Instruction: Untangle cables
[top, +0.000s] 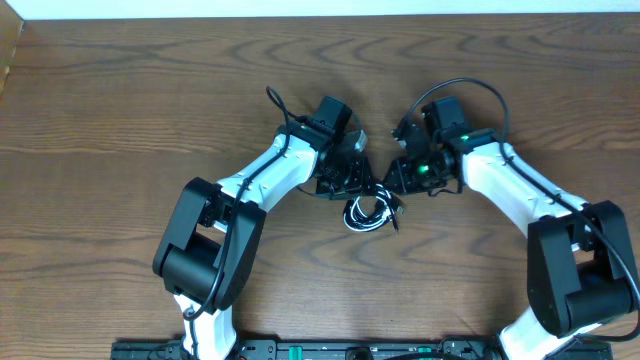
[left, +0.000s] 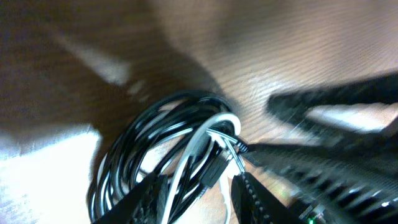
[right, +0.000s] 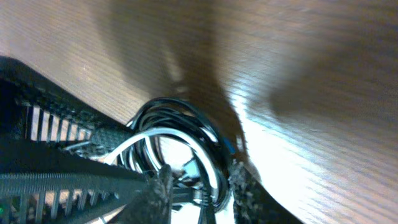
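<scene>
Cables (top: 368, 212): black and white strands coiled in a small knot on the table (top: 120, 100), between my two claws. My left gripper (left: 199, 200) stands parted astride a white strand and a black plug, clamping nothing. My right gripper (right: 199, 194) straddles the coil's rim; whether it pinches, I cannot tell. Method: each claw should take a single strand, then both draw apart slowly and low. Surface: brown wood grain, glare-streaked; a pale strip lies beyond the far edge.

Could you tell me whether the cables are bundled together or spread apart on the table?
Bundled: the cables form one small clump of overlapping black and white loops, seen in all three views.
</scene>
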